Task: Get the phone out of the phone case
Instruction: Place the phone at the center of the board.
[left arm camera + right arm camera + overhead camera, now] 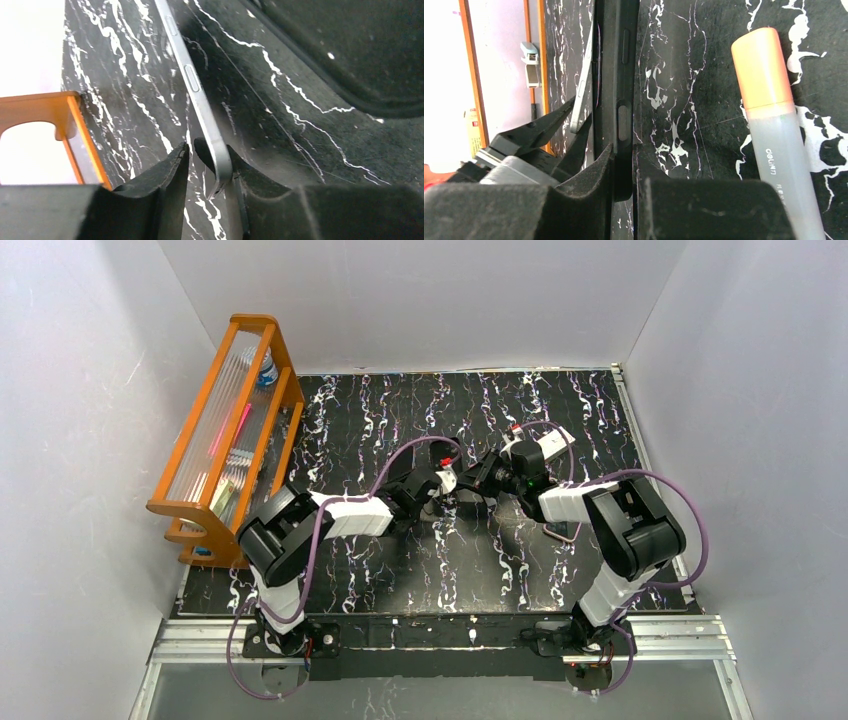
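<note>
In the right wrist view the black phone case (620, 60) stands on edge. The silver phone (584, 85) leans out of it to the left, its near end peeled away. My right gripper (625, 160) is shut on the case's near edge. My left gripper (207, 152) is opening around the phone's (192, 85) near corner, with the silver edge running up between its fingers. The left gripper's fingers (551, 125) also show in the right wrist view. The black case (350, 55) lies off to the right. In the top view both grippers (452, 485) (482, 480) meet mid-table.
An orange rack (230, 440) holding several items stands at the table's left edge; it also shows in the left wrist view (75, 115). A clear marker with an orange cap (774, 135) lies on the black marbled mat (400, 570), right of the case. White walls enclose the table.
</note>
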`<state>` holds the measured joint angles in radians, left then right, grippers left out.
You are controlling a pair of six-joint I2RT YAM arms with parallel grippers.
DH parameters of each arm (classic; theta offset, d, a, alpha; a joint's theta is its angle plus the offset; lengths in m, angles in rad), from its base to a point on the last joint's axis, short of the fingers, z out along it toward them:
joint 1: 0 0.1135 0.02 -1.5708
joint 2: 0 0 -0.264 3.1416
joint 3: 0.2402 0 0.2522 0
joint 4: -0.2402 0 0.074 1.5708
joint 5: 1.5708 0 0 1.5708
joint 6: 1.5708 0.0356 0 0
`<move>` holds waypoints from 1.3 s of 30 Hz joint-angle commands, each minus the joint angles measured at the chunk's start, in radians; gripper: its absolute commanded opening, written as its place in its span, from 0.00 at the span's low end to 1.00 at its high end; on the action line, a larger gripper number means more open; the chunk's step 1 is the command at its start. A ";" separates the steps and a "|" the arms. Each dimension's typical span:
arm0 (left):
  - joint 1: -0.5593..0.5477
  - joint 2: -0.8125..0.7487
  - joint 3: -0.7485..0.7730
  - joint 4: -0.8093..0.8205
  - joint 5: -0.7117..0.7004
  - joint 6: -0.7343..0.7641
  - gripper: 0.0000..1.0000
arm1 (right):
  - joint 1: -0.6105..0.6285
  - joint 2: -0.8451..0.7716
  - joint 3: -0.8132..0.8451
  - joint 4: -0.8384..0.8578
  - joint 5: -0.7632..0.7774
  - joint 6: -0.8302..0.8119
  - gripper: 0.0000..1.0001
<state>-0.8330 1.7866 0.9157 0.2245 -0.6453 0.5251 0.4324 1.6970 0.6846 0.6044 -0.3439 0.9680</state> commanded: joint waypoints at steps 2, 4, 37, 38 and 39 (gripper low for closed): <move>0.004 0.027 0.008 -0.055 0.011 -0.047 0.34 | -0.013 0.022 0.011 0.032 -0.021 -0.013 0.01; 0.004 0.041 0.017 -0.063 0.003 -0.057 0.41 | -0.014 0.032 0.017 0.031 -0.031 -0.014 0.01; 0.140 -0.220 0.215 -0.437 0.299 -0.482 0.88 | -0.012 0.098 0.129 -0.037 -0.031 -0.094 0.04; 0.159 -0.243 0.216 -0.440 0.307 -0.511 0.90 | -0.012 0.107 0.137 -0.036 -0.033 -0.094 0.04; 0.177 -0.268 0.217 -0.446 0.314 -0.547 0.91 | -0.010 0.115 0.147 -0.036 -0.030 -0.095 0.05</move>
<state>-0.7242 1.6493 1.0859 -0.1856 -0.3630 0.1448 0.4202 1.7836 0.7727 0.5472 -0.3702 0.9001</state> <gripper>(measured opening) 0.888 0.202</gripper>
